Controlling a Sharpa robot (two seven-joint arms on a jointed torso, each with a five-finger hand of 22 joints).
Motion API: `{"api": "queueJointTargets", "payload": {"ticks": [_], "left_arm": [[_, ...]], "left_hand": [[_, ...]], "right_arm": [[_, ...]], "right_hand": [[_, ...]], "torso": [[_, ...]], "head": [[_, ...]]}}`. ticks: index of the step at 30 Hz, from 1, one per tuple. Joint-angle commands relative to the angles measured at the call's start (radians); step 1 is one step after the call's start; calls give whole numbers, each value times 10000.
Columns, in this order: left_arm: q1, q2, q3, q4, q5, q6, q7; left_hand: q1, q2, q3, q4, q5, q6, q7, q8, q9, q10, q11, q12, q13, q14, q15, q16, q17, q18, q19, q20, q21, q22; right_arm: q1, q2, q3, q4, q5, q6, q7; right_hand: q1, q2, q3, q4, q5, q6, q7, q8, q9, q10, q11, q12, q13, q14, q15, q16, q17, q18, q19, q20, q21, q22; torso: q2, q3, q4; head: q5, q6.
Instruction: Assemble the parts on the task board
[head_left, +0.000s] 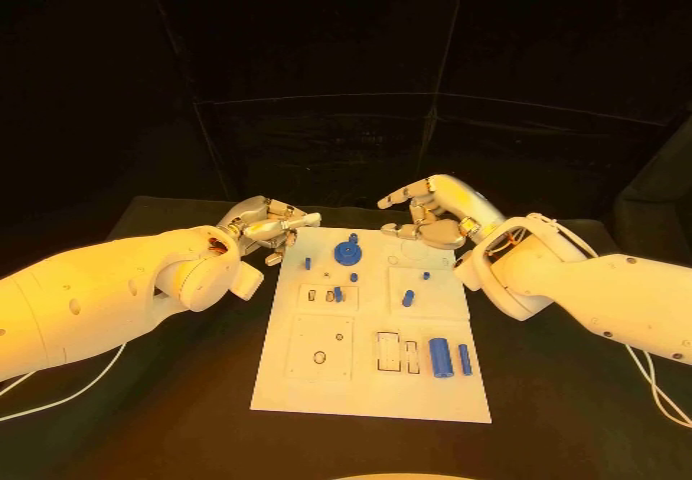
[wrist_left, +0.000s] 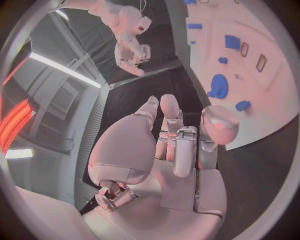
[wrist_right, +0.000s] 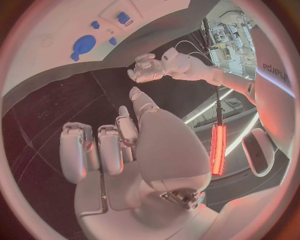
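The white task board (head_left: 369, 392) lies in the middle of the black table. A round blue part (head_left: 348, 252) sits near its far edge, with small blue pieces (head_left: 408, 297) around the middle. Two blue cylinders (head_left: 440, 357) lie at the near right. My left hand (head_left: 267, 228) hovers by the board's far left corner, its fingers loosely bent and holding nothing. My right hand (head_left: 433, 218) hangs past the far right corner, also holding nothing. The left wrist view has the left hand (wrist_left: 175, 145) beside the board (wrist_left: 275, 100) and the round part (wrist_left: 219, 86). The right wrist view has the right hand (wrist_right: 119, 145) over bare table.
Several rectangular slots and holes (head_left: 387, 351) are cut into the board's near half. Black table (head_left: 130, 410) spreads on both sides of the board. A dark backdrop (head_left: 346, 140) stands behind the table's far edge.
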Motion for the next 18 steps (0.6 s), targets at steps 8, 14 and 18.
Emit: {"api": "queueJointTargets", "payload": {"ticks": [8, 14, 18], "left_arm": [[484, 403, 0, 150, -4804, 3257, -5206], [806, 796, -292, 56, -5644, 3178, -5920], [915, 1064, -466, -58, -5949, 2957, -6095]], "left_hand": [[-1626, -640, -1939, 1948, -87, -826, -199, 2147, 1515, -518, -136, 2723, 2691, 1037, -219, 70, 2627, -319, 1, -3, 1582, 1900], [-407, 11, -1746, 1683, -83, -1117, -275, 3031, 2162, -438, -179, 3130, 3124, 1037, -254, 70, 2627, -340, -66, 6, 1835, 2221], [-382, 10, -1883, 1730, -62, -1331, -285, 3409, 2450, -382, -194, 3309, 3308, 1037, -251, 70, 2627, -362, -63, 14, 1979, 2420]], "right_arm": [[287, -583, 27, -249, 1996, 523, 130], [329, -603, 29, -365, 2152, 392, -431], [341, -532, 29, -448, 2060, 511, -649]], "right_hand": [[-58, -17, 34, 32, 69, 108, -6, 21, 0, -14, -29, -104, -65, 612, -16, -96, 639, 51, -164, -2, -108, 845], [-142, -3, 31, 58, 123, 124, -16, 16, -7, -151, -39, -374, -303, 543, -26, -266, 371, 112, -346, -11, -232, 590], [-67, -15, 139, -29, 586, 111, -16, -6, -16, -244, -54, -580, -469, 499, -45, -402, 199, 147, -453, -32, -322, 433]], "torso": [[-118, 122, -55], [-148, 160, -73], [-167, 178, -112]], "head": [[86, -232], [127, -288], [180, -270]]}}
